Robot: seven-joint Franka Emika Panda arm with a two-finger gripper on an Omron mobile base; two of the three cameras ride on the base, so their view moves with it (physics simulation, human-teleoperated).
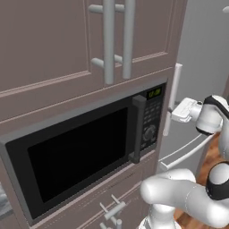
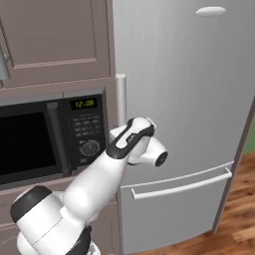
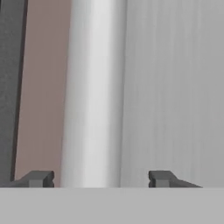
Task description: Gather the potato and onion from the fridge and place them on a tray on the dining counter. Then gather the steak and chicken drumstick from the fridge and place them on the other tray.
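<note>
Fridge point(image 2: 189, 99), door shut, stands just right of the brown cabinet with the black microwave point(image 2: 50, 139). Its vertical bar handle point(image 3: 94, 92) runs along the door's left edge, nearest the microwave. Gripper point(image 3: 100, 178) faces the door; fingertips spread, one either side of the bar, not touching it. Bar lies straight ahead of the pincer, its long axis running up-down across the gap between the fingers. Judgement: squeeze onto the bar next, then pull. Lower drawer handle point(image 2: 182, 187) sits below, untouched.
</note>
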